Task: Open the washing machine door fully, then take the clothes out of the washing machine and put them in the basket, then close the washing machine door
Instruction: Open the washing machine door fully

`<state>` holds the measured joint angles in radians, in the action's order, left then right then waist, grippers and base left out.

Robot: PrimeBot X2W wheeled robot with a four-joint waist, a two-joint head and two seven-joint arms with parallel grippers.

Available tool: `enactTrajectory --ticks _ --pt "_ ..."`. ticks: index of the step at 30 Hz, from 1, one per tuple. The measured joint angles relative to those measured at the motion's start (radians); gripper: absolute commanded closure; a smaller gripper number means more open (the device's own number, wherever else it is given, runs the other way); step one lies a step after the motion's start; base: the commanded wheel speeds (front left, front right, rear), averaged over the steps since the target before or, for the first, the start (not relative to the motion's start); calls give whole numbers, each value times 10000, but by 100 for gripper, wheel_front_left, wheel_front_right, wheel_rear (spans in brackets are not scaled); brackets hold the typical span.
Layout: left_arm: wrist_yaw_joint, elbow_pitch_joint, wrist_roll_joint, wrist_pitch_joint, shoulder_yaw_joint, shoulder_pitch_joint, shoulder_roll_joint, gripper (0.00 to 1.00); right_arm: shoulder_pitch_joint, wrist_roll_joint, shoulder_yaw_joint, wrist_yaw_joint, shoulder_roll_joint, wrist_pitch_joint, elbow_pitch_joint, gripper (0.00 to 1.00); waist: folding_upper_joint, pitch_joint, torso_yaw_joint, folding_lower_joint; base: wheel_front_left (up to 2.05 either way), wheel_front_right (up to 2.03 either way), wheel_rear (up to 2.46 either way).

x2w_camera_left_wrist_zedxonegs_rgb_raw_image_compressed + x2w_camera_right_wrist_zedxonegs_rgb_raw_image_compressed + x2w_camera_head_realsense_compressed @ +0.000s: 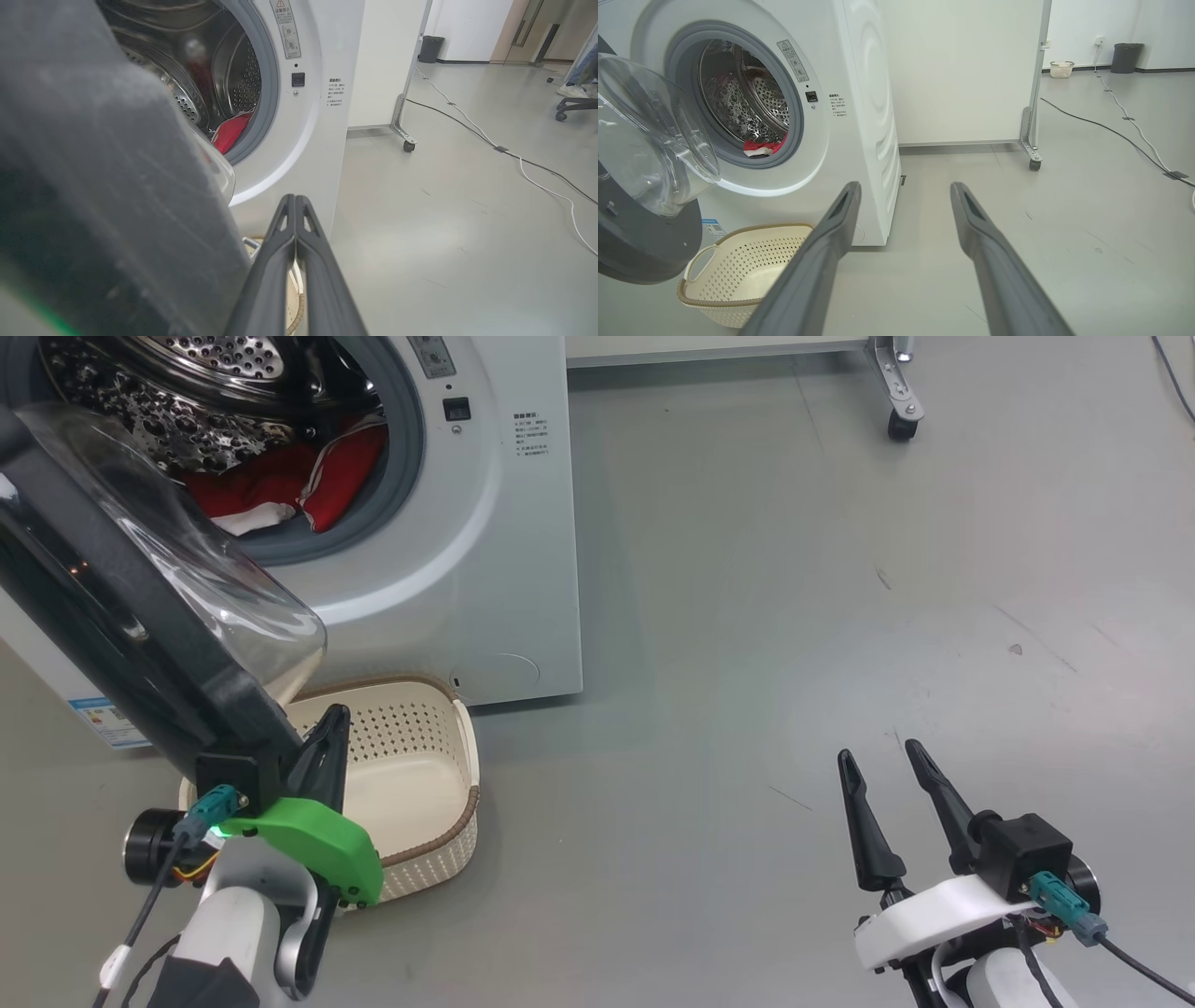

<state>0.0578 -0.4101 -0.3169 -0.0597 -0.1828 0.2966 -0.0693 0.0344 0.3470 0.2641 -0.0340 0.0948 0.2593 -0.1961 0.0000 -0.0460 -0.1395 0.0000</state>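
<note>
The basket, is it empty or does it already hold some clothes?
Empty, as far as visible: the basket has a bare cream floor and bare perforated walls, and the red clothes lie inside the drum.

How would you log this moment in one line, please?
door: open; clothes: in drum; basket: empty; left gripper: shut by door; right gripper: open, idle

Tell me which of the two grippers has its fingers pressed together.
The left gripper: its fingers meet beside the washing machine door. The right gripper has its fingers spread apart.
</note>
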Motion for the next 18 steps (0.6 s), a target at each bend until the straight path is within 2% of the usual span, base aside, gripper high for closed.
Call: enactTrajectory --ticks 7,18 --pt "4 -267 6 -132 -144 51 13 100 -16 -54 -184 -2 -4 0 -38 0 0 30 114 0 0 0 0" --pt "86 -612 -63 -476 -171 169 236 100 -32 -167 -232 -90 2 0 -105 0 0 87 647 0 0 0 0"
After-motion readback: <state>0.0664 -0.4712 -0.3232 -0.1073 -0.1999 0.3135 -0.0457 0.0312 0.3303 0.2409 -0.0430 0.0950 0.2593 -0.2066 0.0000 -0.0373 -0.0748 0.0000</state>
